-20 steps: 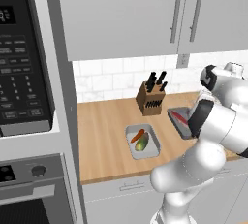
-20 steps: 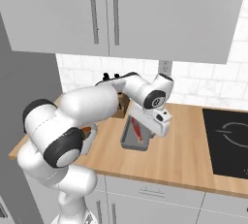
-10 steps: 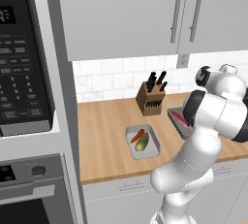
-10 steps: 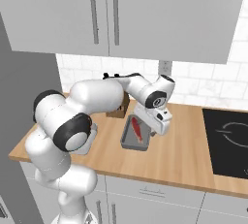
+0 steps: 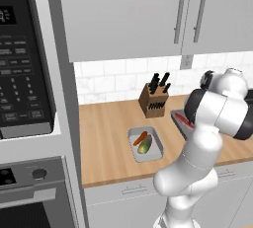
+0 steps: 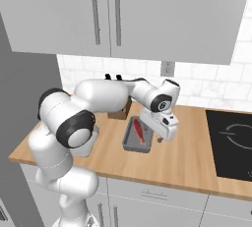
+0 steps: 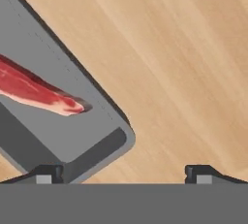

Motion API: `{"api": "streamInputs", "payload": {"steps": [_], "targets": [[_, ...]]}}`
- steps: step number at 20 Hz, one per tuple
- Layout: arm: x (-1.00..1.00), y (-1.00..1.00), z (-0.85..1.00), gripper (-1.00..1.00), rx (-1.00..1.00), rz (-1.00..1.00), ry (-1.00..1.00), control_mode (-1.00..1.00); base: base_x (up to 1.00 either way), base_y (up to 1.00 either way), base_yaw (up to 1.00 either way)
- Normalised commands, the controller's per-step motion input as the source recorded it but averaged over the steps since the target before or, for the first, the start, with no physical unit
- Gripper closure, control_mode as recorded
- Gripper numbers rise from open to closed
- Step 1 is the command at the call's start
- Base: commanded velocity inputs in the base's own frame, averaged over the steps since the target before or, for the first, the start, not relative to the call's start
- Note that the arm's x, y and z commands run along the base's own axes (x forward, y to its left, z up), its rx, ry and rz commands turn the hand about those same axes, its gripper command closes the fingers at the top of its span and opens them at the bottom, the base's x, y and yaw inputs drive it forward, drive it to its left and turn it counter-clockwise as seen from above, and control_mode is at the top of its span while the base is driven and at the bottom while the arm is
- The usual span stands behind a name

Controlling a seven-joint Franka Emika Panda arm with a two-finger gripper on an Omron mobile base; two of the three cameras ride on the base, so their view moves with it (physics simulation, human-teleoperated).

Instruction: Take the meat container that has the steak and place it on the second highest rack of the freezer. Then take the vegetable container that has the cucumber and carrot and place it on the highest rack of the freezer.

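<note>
The meat container [image 6: 129, 143] is a grey tray on the wooden counter, holding the red steak [image 6: 140, 130]. In the hand view its near corner [image 7: 104, 143] and the steak's tip [image 7: 43, 94] show. My gripper [image 6: 159, 139] hangs low at the tray's right rim, open, one fingertip [image 7: 47, 173] over the tray edge and the other over bare wood. The vegetable container [image 5: 148, 155] holds the carrot [image 5: 140, 137] and cucumber [image 5: 145, 146], left of the meat container [image 5: 178, 119]. The freezer and its racks are out of view.
A knife block [image 5: 154, 101] stands against the tiled wall behind the trays. A black cooktop [image 6: 231, 145] lies to the right. A microwave [image 5: 20, 64] above an oven [image 5: 29, 197] fills the tall column at the left. Cabinets [image 6: 147, 10] hang overhead.
The elbow has swung round and the hand has sunk slightly toward the meat container's right rim. Both trays stay where they were.
</note>
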Motion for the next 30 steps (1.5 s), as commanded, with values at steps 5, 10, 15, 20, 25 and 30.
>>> {"api": "streamInputs", "payload": {"steps": [5,10,15,20,25,30], "targets": [[-0.02,0.01,-0.51,-1.00,-0.10,0.00,0.06,-1.00,0.00,0.00,0.00],[0.00,0.06,-0.11,-1.00,0.00,0.00,-0.04,-1.00,0.00,0.00,0.00],[0.00,0.00,-0.20,-1.00,0.00,0.00,-0.02,-1.00,0.00,0.00,0.00],[0.00,0.00,-0.39,-1.00,0.00,0.00,0.00,-1.00,0.00,0.00,0.00],[0.00,0.00,-0.31,-1.00,0.00,0.00,0.00,-1.00,0.00,0.00,0.00],[0.00,0.00,-0.22,-1.00,0.00,0.00,0.00,-1.00,0.00,0.00,0.00]]}}
